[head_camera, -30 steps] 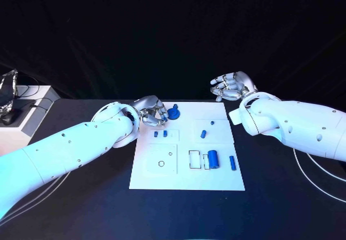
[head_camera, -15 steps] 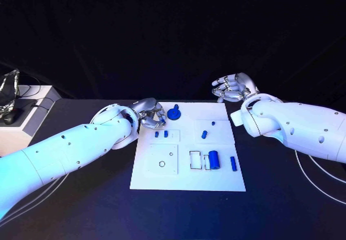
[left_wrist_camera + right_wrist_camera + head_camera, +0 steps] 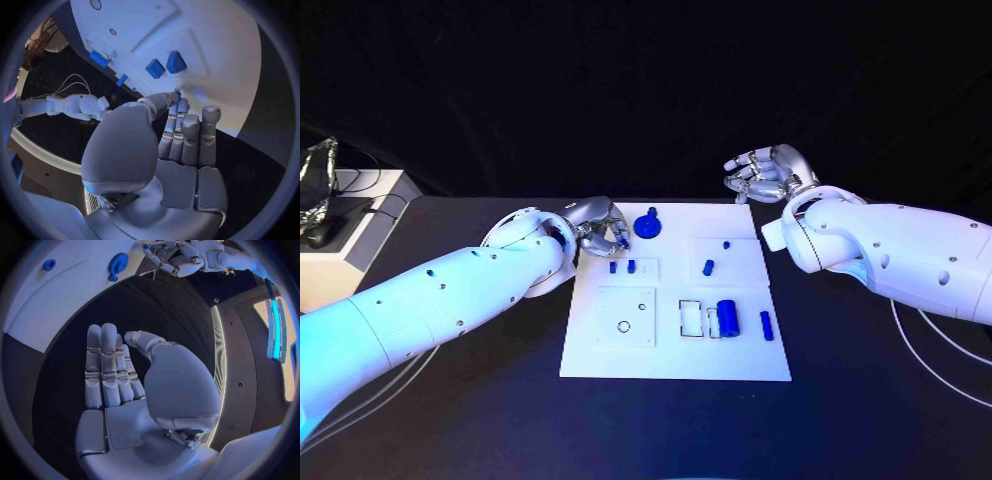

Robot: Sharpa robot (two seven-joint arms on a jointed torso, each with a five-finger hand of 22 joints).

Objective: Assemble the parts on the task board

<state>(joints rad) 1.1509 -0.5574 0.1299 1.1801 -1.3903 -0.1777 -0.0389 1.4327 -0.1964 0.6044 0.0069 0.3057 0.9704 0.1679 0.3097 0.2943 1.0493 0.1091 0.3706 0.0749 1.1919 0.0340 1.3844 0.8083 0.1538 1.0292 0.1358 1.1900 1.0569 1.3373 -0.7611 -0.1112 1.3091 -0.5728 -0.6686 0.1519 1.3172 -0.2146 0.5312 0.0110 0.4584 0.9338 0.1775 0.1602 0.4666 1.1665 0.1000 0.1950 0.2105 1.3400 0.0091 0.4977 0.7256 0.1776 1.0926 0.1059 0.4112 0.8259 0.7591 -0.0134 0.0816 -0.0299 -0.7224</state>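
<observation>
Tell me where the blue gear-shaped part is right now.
In the head view the gear-shaped part sits at the task board's far left corner, just beside the left hand's fingers.

Left hand holding a small blue part, right hand empty

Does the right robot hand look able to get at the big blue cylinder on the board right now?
Probably yes. The right robot hand is empty beyond the board's far edge, and nothing covers the big blue cylinder; the left robot hand is well aside.

No readable text, label, brand, number or sign anywhere in these views
</observation>
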